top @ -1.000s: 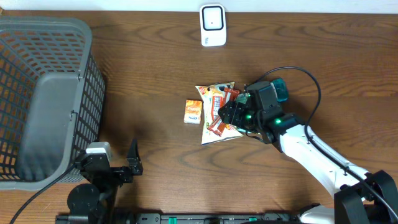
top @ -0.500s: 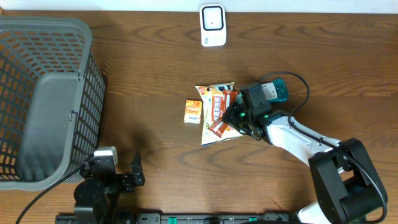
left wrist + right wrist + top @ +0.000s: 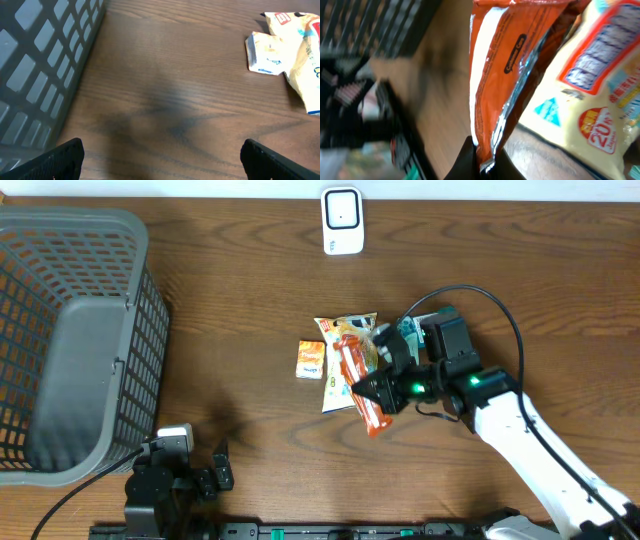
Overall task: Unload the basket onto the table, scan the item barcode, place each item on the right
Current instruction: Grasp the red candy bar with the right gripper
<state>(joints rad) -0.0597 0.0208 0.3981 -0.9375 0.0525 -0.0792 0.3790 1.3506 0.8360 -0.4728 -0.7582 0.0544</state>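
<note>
Wood table (image 3: pixel 230 310); only overhead shows scanner (image 3: pixel 342 220). Right gripper (image 3: pixel 481 159) clamped tight on orange packet (image 3: pixel 492 75); left gripper (image 3: pixel 162 162) spread wide, empty.

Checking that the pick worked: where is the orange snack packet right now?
Overhead, the orange packet lies right of centre, pinched in the right pincer and overlapping the pale snack bag.

Bright orange packet (image 3: pixel 495 75) with silver foil edge between black fingers (image 3: pixel 461 167), cream bag (image 3: pixel 592 90) printed red and blue beside them, dark wood-grain table (image 3: pixel 165 75).
</note>
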